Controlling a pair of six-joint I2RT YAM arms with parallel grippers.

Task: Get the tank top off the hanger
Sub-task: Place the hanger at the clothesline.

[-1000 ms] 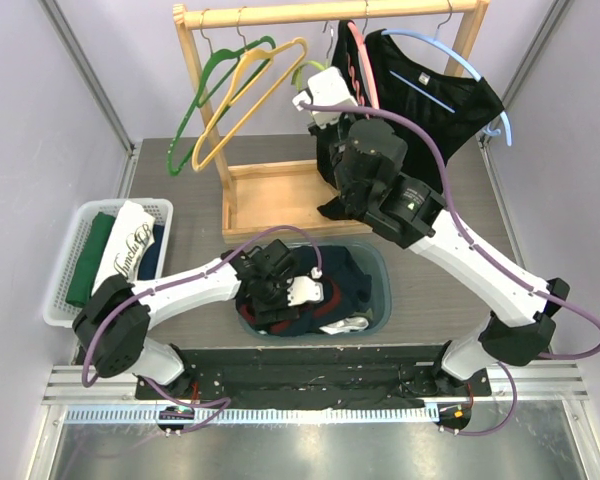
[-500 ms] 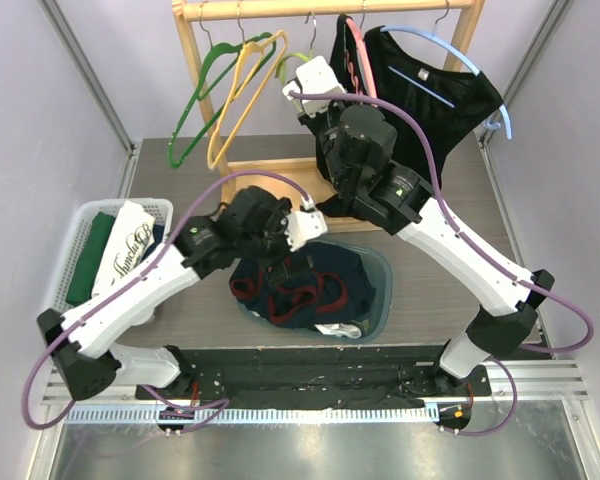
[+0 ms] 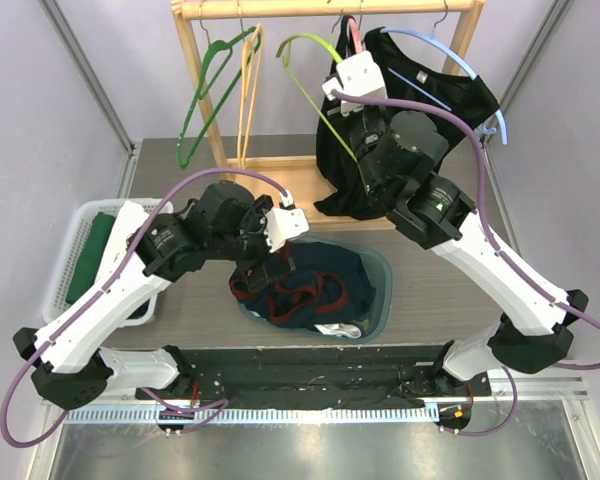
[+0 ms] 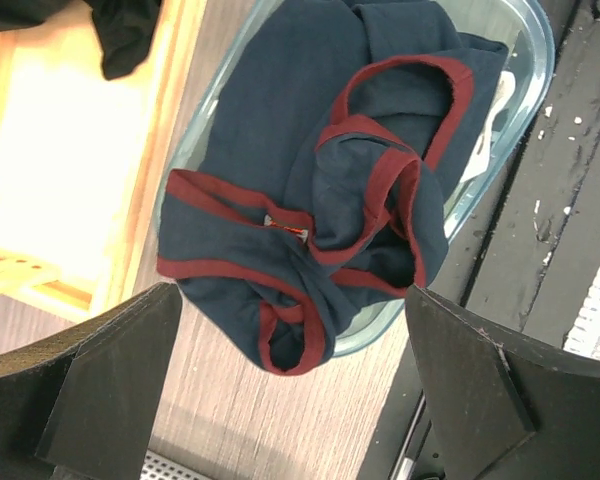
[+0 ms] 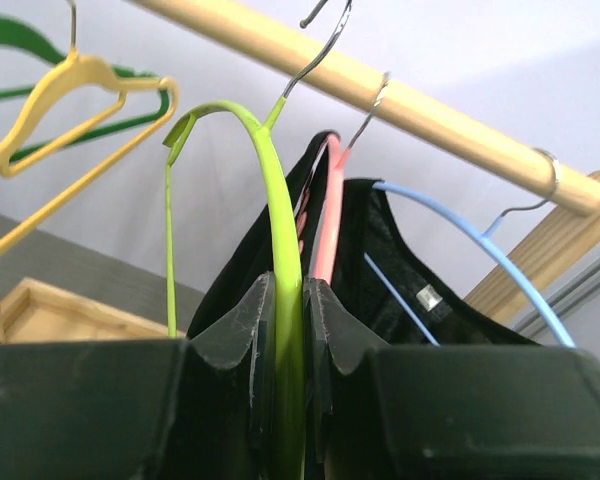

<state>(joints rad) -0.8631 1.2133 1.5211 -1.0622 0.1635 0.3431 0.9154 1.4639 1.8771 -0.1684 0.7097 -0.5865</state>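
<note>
The tank top (image 4: pixel 310 200), navy with red trim, lies bunched in a clear bin (image 3: pixel 383 275) at the middle of the tabletop's near edge, already off its hanger. One fold laps over the bin's rim toward the white basket. The left end effector (image 4: pixel 292 295) hangs above it with jaws spread wide, grasping nothing.

The right end effector (image 5: pixel 288 300) is clenched on the bare lime hanger (image 5: pixel 270 170), whose hook sits on the wooden rail (image 5: pixel 410 105) at the far edge.

The likeliest trouble is up there. The pink hanger (image 5: pixel 325 250) hangs just beside the lime one, carrying a black garment (image 3: pixel 440 95). A sideways pull could knock it, or drag that cloth along. A blue hanger (image 5: pixel 460 230) crowds the same stretch of rail. Letting go while the hook is half seated could drop the lime hanger onto the rack base.

Below, a low pass by the left end effector could snag a red strap and tug the overhanging fold out of the bin.
</note>
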